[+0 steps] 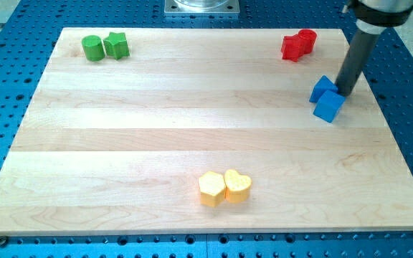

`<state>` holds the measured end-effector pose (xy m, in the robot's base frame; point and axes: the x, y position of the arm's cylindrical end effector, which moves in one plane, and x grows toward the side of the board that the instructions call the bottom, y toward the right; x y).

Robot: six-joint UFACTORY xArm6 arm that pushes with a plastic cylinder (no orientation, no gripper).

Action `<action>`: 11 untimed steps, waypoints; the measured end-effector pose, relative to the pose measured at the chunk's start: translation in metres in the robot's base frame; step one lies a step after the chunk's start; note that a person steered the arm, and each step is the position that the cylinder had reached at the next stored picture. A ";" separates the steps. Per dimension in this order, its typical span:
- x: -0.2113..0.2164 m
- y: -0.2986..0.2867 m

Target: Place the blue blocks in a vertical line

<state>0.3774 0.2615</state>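
Two blue blocks sit touching at the view's right: one blue block (323, 88) above and slightly left, the other blue cube (328, 107) just below it. My tip (346, 93) is at the lower end of the dark rod, right beside the upper blue block on its right side and just above the lower one's right corner. The rod rises to the view's top right.
The wooden board (156, 143) lies on a blue perforated table. A green cylinder (91, 48) and a green star (116, 45) sit at top left. Two red blocks (297, 44) sit at top right. A yellow hexagon (211, 188) and yellow heart (237, 185) sit at bottom centre.
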 end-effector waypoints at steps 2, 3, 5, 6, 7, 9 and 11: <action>0.006 -0.068; 0.016 -0.166; -0.007 -0.015; 0.031 -0.004; 0.068 -0.038; 0.058 -0.103; 0.036 -0.064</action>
